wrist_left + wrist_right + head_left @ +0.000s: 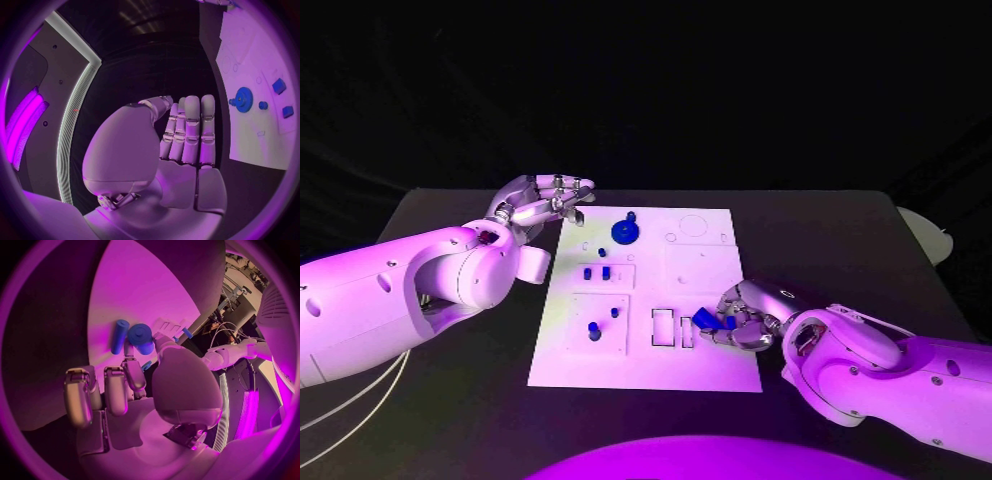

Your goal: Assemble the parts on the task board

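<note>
The white task board (704,270) lies in the middle of the table. My right hand (750,322) rests at the board's near right edge and pinches a blue part (708,320) beside two rectangular slots (674,328). The right wrist view shows that blue part (141,336) at the fingertips, with a blue cylinder (120,336) lying next to it on the board. My left hand (548,203) hovers at the board's far left corner; its fingers (190,130) are partly curled and hold nothing. A blue gear (626,232) stands on the board near it.
Small blue pieces (596,272) stand in the left column of the board, and two more (596,330) lie lower down. The gear (242,99) and blue blocks (279,86) show beside my left hand. Black table (834,240) surrounds the board.
</note>
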